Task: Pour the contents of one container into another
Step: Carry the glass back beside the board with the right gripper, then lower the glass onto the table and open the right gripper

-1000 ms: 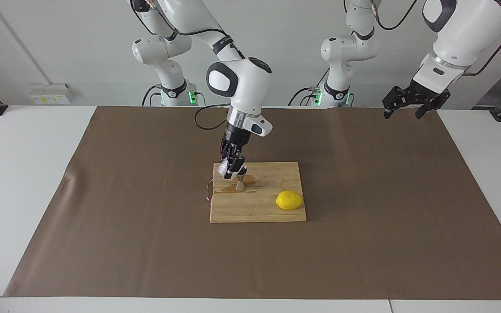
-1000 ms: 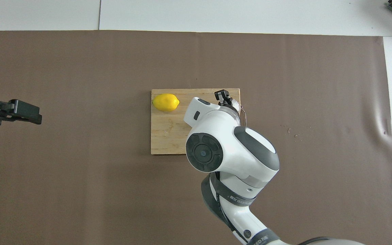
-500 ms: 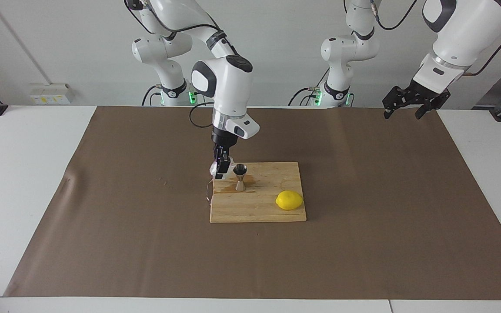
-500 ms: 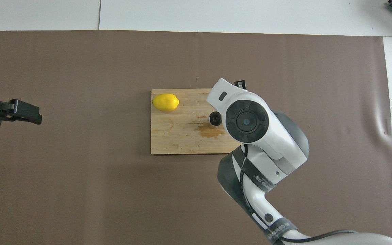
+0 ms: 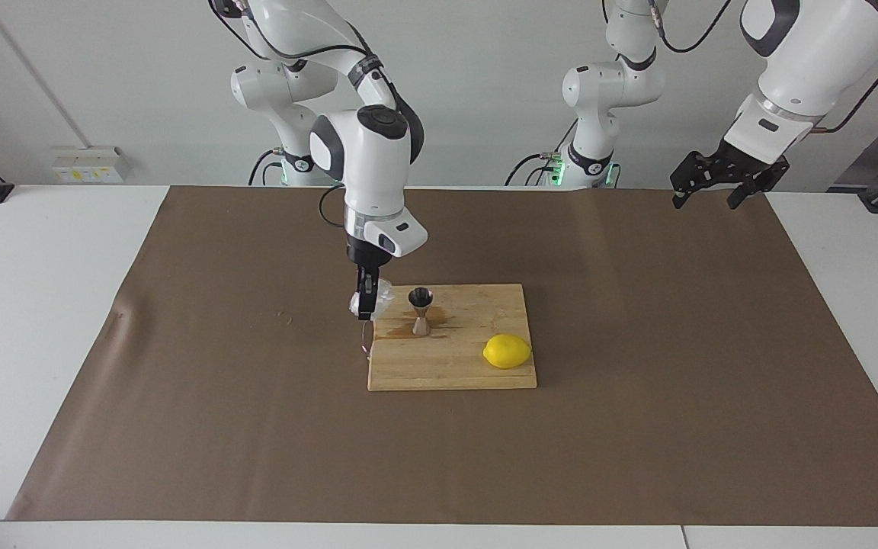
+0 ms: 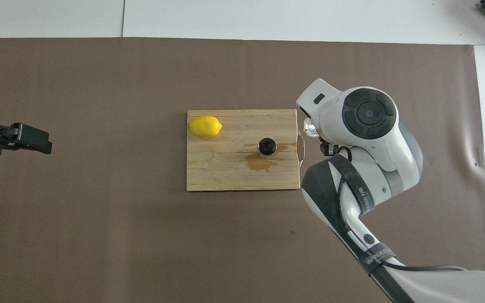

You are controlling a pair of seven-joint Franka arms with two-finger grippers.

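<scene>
Glass cup (image 5: 375, 299), pinched by the right gripper (image 5: 366, 303), hangs over the cutting board's (image 5: 454, 362) edge toward the right arm's end, probably carried aside after pouring, as the jigger (image 5: 421, 310) stands upright by spilled liquid; the left gripper (image 5: 717, 183) waits spread.

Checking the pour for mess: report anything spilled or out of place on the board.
A brown wet patch stains the cutting board around and just robot-side of the jigger, so some liquid missed it. The jigger stands upright. The right gripper holds the glass cup just off the board's edge. The lemon lies undisturbed.
</scene>
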